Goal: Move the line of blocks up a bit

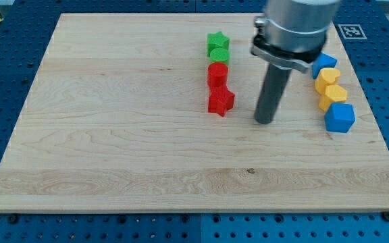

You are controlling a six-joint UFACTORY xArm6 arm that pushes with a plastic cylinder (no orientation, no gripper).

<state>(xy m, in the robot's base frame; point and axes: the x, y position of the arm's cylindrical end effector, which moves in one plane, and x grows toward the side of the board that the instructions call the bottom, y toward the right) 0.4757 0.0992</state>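
A line of blocks runs down the board's upper middle: a green star point(217, 42) at the top, a green round block point(218, 55), a red round block point(217, 73) and a red star point(221, 101) at the bottom. They touch one another. My tip point(265, 121) rests on the board to the right of the red star, a short gap away and slightly lower. A second line stands at the right: a blue block point(325, 62) partly hidden by the arm, two yellow blocks point(327, 75) point(332, 95) and a blue cube point(340, 117).
The wooden board point(113, 135) lies on a blue perforated table. The arm's grey body point(296, 27) hangs over the board's upper right and hides part of it. The right line sits close to the board's right edge.
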